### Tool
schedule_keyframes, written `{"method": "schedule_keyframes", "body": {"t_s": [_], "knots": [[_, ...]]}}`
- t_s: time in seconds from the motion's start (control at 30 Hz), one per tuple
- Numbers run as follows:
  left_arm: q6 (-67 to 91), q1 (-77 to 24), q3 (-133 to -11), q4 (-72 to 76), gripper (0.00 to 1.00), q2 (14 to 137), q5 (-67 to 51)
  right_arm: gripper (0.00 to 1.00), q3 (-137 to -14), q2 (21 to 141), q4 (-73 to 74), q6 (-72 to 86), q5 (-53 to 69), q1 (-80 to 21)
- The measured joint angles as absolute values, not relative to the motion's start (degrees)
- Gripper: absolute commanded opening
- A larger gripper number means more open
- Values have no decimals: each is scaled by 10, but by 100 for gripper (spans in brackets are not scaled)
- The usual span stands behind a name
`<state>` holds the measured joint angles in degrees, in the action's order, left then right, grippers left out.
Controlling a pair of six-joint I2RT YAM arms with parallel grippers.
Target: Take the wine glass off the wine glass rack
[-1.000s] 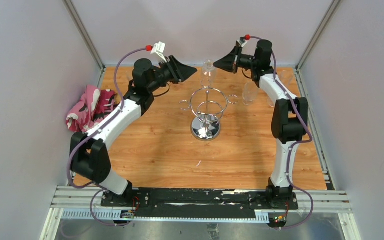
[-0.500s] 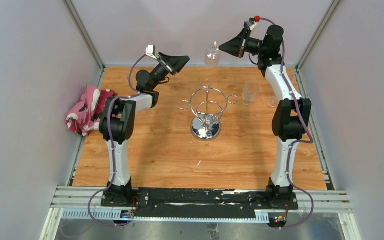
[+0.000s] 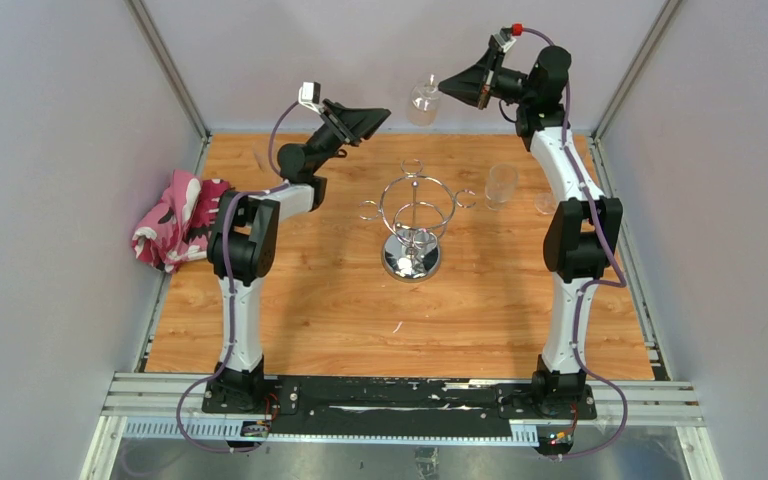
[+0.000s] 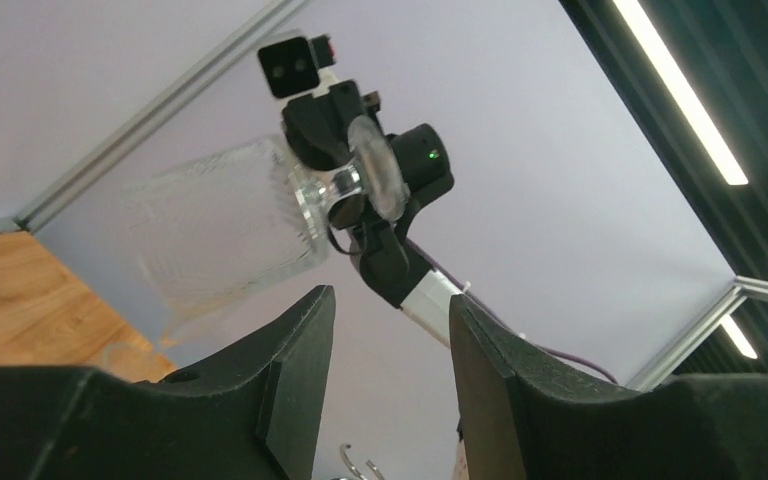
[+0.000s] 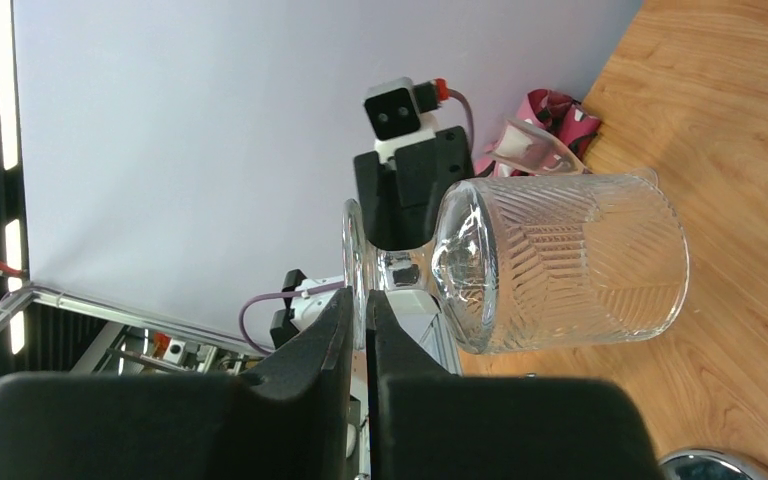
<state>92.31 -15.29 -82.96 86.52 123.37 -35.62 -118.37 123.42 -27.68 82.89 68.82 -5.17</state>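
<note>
Wine glass (image 3: 423, 98) already off rack (image 3: 415, 215), hanging high, right claw (image 3: 452, 88) clamped on its foot. Left claw (image 3: 375, 122) apart, empty. Basically done, maybe just set-down on desk (image 3: 310, 300) left.

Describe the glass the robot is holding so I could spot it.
Find the chrome wine glass rack mid-table, then look toward the back wall. The wine glass hangs upside down in the right gripper, pinched by its foot; the other glasses stand on the table.
</note>
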Motion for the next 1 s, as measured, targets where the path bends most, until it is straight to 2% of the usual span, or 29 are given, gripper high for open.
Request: {"method": "schedule_keyframes", "body": {"t_s": [0.53, 1.0], "knots": [[927, -164, -825, 865, 52, 1254, -355, 0, -1215, 1223, -291, 842, 690, -72], [935, -169, -826, 865, 52, 1266, -349, 0, -1171, 1168, -309, 842, 692, -88]]}}
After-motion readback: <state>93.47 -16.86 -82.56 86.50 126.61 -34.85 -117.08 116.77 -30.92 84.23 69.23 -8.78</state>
